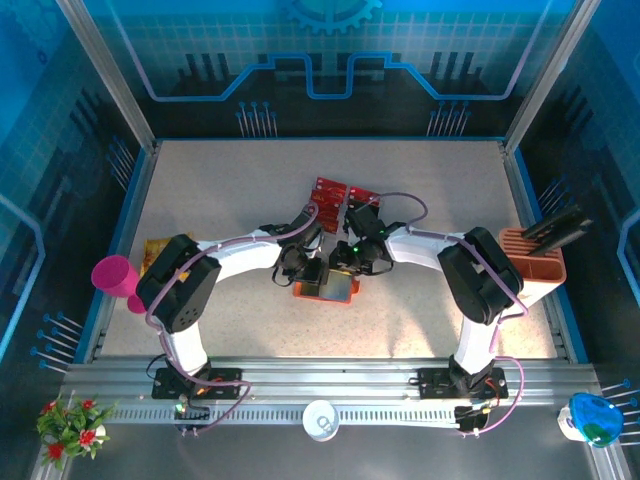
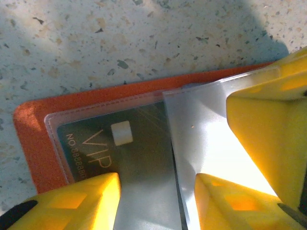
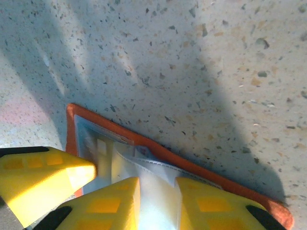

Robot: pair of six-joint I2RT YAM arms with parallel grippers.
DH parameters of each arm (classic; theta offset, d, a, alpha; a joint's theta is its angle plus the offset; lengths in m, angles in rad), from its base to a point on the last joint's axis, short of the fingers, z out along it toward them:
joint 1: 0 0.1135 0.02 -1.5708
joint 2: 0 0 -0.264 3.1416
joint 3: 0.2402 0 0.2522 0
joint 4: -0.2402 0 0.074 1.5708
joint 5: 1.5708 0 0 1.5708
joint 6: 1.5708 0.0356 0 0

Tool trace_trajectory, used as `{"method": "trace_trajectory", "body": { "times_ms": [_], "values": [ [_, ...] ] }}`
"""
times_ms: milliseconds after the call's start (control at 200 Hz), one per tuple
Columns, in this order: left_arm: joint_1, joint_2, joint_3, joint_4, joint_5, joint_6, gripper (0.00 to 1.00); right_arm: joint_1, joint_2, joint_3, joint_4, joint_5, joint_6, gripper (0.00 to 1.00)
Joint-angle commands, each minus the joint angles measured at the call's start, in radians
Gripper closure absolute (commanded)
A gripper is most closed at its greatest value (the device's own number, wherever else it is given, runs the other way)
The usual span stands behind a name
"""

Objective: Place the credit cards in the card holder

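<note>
Directly beneath both tools, near the middle of the pale speckled counter, lies the small orange-red folding card holder, opened flat. The left tool and the right tool meet over it, very close together.

From the left wrist, the left tool has its yellow fingers partway apart, straddling a dark grey card printed "VIP". That card sits under a clear plastic pocket of the card holder. A translucent pocket flap lies just right of it. Whether this tool grips anything cannot be told.

From the right wrist, the right tool has its fingers closer together, with the same pale flap rising between them. The flap looks lifted, though a firm pinch cannot be confirmed.

The step in hand appears to be seating one card while the pocket is held open. The next move likely calls for pushing the card fully home without dragging the card holder, then releasing the flap.

The overhead view adds what the wrist views lack: several red cards lie on the counter just beyond the tools, not yet stowed.
</note>
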Motion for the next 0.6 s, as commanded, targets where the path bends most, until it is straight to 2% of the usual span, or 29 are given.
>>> {"method": "trace_trajectory", "body": {
  "times_ms": [0,195,305,595],
  "values": [
    [-0.010,-0.029,0.013,-0.018,0.034,-0.016,0.48,0.000,-0.014,0.027,0.029,-0.089,0.007,0.74],
    [-0.001,-0.147,0.039,-0.013,0.020,-0.042,0.30,0.002,-0.036,0.037,0.047,-0.128,0.028,0.71],
    [0.016,-0.214,0.041,-0.005,0.008,-0.067,0.23,0.008,-0.045,0.044,0.043,-0.137,0.035,0.71],
    [0.091,-0.337,-0.010,0.024,-0.014,-0.149,0.19,0.053,-0.047,0.069,0.041,-0.134,0.056,0.59]
  ]
}}
